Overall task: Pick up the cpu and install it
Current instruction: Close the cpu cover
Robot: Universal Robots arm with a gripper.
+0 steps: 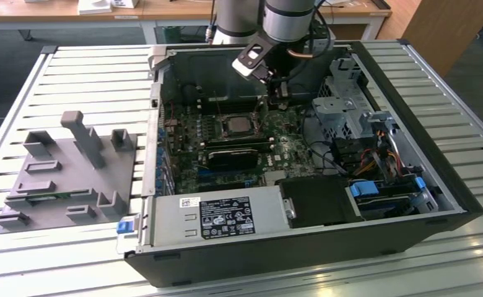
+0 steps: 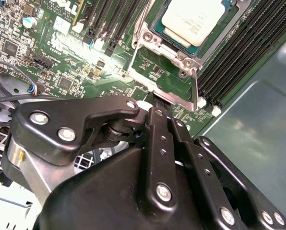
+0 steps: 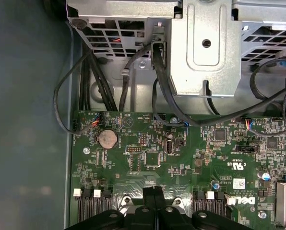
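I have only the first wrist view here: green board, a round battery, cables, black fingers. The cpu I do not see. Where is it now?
Observer: The cpu sits in its socket on the board, silver top up, as the second wrist view shows.
Operator: And the fingers, are they over it?
Observer: No. In that view the fingers end at the edge of the socket's metal frame, beside the cpu. Whether they touch it, I cannot tell.
Operator: Anything else nearby?
Observer: In the exterior view a grey fixture tray stands on the slatted table, at the exterior view's left of the computer case.
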